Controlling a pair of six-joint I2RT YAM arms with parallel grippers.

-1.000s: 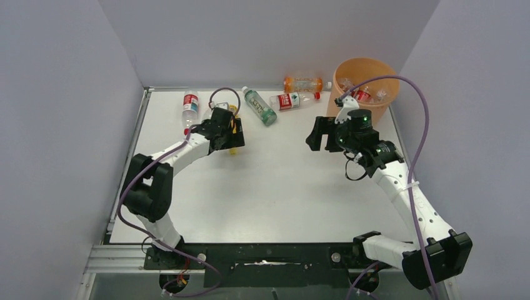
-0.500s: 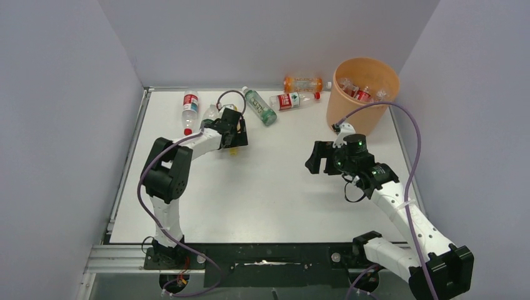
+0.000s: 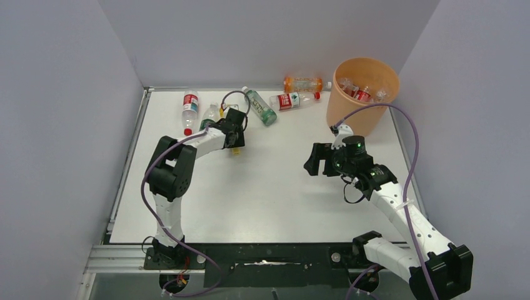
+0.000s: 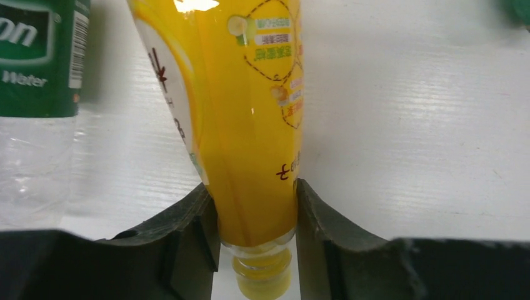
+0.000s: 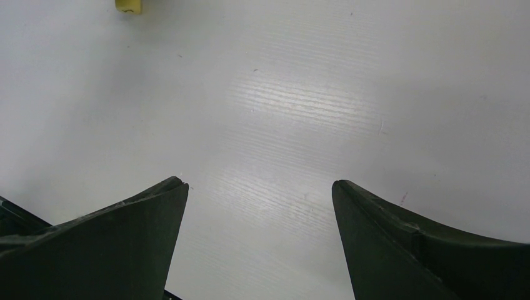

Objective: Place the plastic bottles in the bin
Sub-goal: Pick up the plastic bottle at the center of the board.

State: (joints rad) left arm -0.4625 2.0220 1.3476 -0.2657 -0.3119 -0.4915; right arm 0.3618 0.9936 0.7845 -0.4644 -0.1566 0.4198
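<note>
A white table [image 3: 262, 187] walled in by pale grey panels carries the scene, with the bin [image 3: 347, 117] standing at its far right corner, a few bottles already inside [image 3: 361, 94]. The left gripper [image 4: 253, 209] is closed on a yellow bottle [image 4: 244, 125], both fingers touching its tapering shoulder just above the cap. I cannot tell whether the bottle rests on the table or has cleared it. The right gripper [image 5: 259, 187] hangs wide open over bare table, holding nothing, between the left gripper and the bin. Other bottles lie along the far edge: an orange bottle [image 3: 304, 84], a red-labelled bottle [image 3: 289, 100] and a green-labelled bottle [image 3: 259, 106]. Another green-labelled one [image 4: 37, 62] lies just beside the yellow bottle. The hold looks like the weak point. The fingers sit on a slick cone rather than the straight body, so a squeeze may push the bottle forward out of the grip. With most of its length beyond the fingers, it would probably droop or swing on lifting. A swing could knock the neighbouring bottle and roll it off. The bin is well apart, so a long carry past the right arm risks a collision, or the bottle clipping the rim.
</note>
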